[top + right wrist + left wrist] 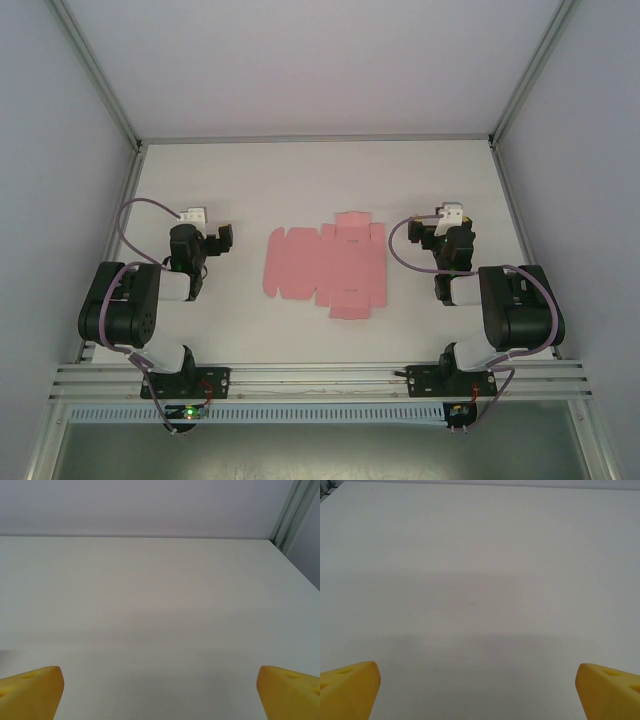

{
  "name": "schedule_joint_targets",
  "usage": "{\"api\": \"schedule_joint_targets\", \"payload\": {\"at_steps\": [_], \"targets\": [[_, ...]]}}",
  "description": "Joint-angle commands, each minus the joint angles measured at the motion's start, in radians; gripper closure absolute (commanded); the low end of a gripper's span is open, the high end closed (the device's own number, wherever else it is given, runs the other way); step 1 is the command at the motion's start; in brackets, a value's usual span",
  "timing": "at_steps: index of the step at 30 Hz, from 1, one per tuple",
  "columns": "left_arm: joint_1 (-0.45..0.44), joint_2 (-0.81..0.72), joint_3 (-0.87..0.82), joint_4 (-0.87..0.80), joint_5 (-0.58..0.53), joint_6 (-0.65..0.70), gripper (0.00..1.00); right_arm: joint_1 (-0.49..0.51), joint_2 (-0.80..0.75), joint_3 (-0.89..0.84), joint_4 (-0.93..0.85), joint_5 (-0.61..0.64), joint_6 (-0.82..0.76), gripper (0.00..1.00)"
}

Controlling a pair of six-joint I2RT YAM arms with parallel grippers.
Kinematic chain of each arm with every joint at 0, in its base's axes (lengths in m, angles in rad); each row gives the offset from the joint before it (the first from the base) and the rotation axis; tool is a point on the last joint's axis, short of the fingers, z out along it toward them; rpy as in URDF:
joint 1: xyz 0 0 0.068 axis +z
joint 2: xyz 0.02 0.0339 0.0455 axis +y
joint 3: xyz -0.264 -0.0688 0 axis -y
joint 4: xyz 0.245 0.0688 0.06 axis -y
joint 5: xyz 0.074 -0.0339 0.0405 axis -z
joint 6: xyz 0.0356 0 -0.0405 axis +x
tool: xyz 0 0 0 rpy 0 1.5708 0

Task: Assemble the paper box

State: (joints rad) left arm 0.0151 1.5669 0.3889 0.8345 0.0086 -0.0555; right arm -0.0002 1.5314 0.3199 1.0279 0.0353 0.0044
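The paper box [325, 265] is a flat pink die-cut sheet with flaps and tabs, lying in the middle of the white table [320, 180]. My left gripper [205, 232] hovers to the sheet's left and my right gripper [440, 230] to its right, both apart from it. In the left wrist view, the left gripper [479, 692] is open, its yellow fingertips [350, 690] far apart over bare table. My right gripper [160, 695] is open too, with yellow fingertips [32, 692] wide and nothing between them.
White walls enclose the table on three sides, with metal frame posts at the back left corner [135, 145] and back right corner [495, 140]. An aluminium rail [320, 378] carrying both arm bases runs along the near edge.
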Motion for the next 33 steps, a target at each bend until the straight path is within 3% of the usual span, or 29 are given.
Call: {"api": "schedule_joint_targets", "payload": {"at_steps": [1,11,15,17,24,27,33], "targets": [[0.002,-0.012,0.020,0.009,0.008,0.020,0.00,0.000,-0.012,0.008,0.011,-0.016,0.016,0.02],[0.003,-0.043,0.042,-0.046,-0.011,0.010,0.00,0.015,-0.048,0.024,-0.035,-0.004,-0.003,0.02],[0.002,-0.142,0.126,-0.281,-0.049,-0.011,0.00,0.058,-0.187,0.111,-0.324,0.099,-0.002,0.02],[0.002,-0.201,0.202,-0.482,-0.074,-0.085,0.00,0.093,-0.266,0.171,-0.501,0.165,0.039,0.02],[-0.021,-0.373,0.271,-0.743,0.113,-0.348,0.00,0.252,-0.457,0.326,-1.006,0.193,0.328,0.02],[-0.073,-0.423,0.252,-0.795,0.152,-0.437,0.00,0.337,-0.472,0.328,-1.062,0.115,0.436,0.02],[-0.264,-0.408,0.240,-0.843,0.116,-0.500,0.00,0.498,-0.330,0.333,-1.039,0.017,0.453,0.04]]}}
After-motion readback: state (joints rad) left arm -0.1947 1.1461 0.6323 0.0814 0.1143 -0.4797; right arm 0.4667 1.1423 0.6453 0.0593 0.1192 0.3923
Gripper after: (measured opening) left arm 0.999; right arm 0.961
